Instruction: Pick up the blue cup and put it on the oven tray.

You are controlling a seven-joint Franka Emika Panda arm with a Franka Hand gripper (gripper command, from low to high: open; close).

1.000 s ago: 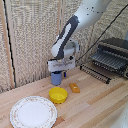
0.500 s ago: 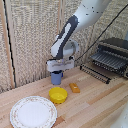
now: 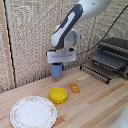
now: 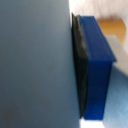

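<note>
In the exterior view the blue cup [image 3: 57,73] hangs in the air above the wooden table, behind the yellow bowl [image 3: 58,94]. My gripper [image 3: 57,66] is shut on the cup from above. The oven tray [image 3: 98,73], a dark wire rack, sticks out of the front of the toaster oven [image 3: 115,56] at the exterior view's right, well away from the cup. In the wrist view the cup's blue wall [image 4: 35,65] fills most of the picture, with a dark pad [image 4: 80,80] pressed against it.
A small orange block [image 3: 74,87] lies on the table between the bowl and the rack. A round white patterned plate [image 3: 34,111] sits at the front on the exterior view's left. A woven screen stands behind the table.
The gripper has risen slightly with the blue cup in it. Nothing else has moved.
</note>
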